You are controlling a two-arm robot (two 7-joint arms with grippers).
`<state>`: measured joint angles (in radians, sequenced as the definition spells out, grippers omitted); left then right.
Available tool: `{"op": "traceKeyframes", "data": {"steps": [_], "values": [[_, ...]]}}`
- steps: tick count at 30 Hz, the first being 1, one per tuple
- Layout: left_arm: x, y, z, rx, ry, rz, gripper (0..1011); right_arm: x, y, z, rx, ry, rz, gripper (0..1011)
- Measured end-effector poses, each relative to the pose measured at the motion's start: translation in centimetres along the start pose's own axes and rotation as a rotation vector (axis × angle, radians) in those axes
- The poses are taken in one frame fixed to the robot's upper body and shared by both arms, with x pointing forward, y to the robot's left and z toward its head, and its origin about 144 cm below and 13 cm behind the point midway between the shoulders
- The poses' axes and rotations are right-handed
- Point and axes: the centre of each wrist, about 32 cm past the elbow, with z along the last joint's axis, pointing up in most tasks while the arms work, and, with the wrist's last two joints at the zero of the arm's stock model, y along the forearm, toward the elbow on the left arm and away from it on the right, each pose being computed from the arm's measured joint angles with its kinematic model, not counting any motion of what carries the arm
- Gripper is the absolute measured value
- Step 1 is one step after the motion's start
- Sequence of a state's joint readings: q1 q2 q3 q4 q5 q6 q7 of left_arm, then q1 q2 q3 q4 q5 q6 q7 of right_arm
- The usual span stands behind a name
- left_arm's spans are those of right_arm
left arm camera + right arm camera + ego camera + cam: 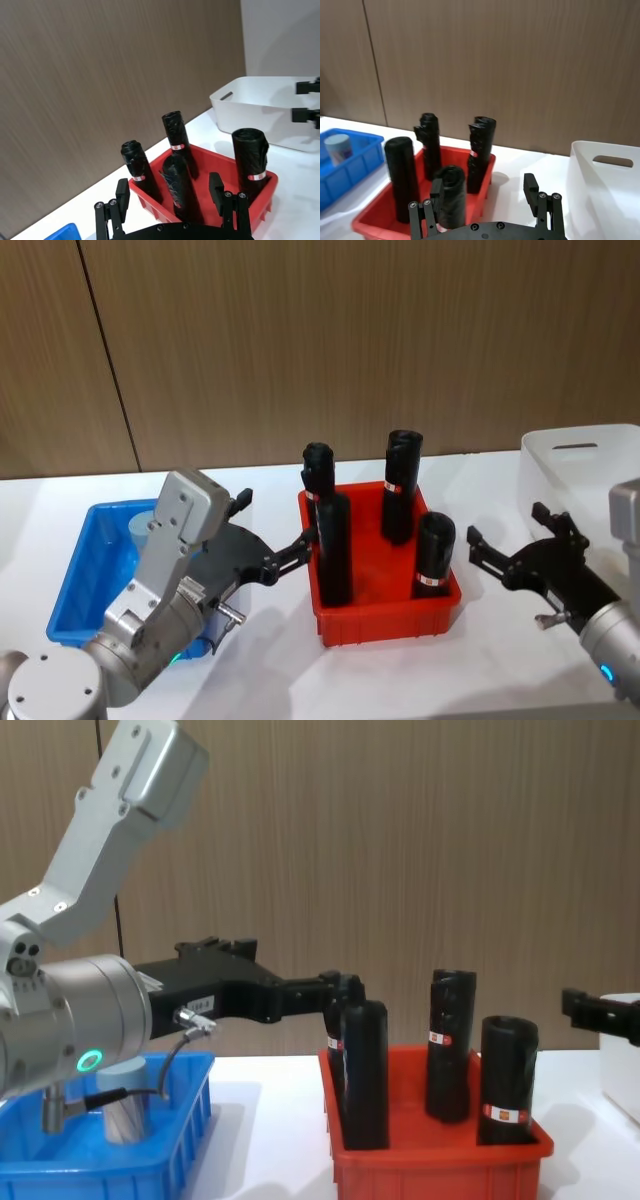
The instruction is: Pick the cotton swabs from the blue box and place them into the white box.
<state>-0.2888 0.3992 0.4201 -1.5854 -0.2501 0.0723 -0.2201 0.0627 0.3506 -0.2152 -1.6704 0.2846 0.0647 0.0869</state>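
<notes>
Honestly, pick not begun: clear lidded cylinder of cotton swabs sits in shallow blue plastic box, at left. Left claw, wide open, empty, must pull back and drop onto it; right claw likewise open, empty, moving, at right.

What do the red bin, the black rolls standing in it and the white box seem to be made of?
The red bin looks like moulded plastic: smooth walls with a slight sheen. The black rolls seem to be tightly rolled thin plastic film, perhaps bags: crinkled tops, narrow red-white bands. The white box looks like matte plastic with a moulded handle slot.
</notes>
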Motion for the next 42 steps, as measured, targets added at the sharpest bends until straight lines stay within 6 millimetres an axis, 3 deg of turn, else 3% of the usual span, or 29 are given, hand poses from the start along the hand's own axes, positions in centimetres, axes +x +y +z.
{"op": "traceKeyframes", "data": {"steps": [12,42], "values": [[-2.2,0.3,-0.4,-0.037,-0.017,0.115,1004,-2.3,-1.8,0.4,0.050,0.031,0.020,1002],[-2.9,0.5,-0.5,-0.051,-0.021,0.157,1004,-2.3,-1.8,0.5,0.051,0.031,0.023,1002]]}}
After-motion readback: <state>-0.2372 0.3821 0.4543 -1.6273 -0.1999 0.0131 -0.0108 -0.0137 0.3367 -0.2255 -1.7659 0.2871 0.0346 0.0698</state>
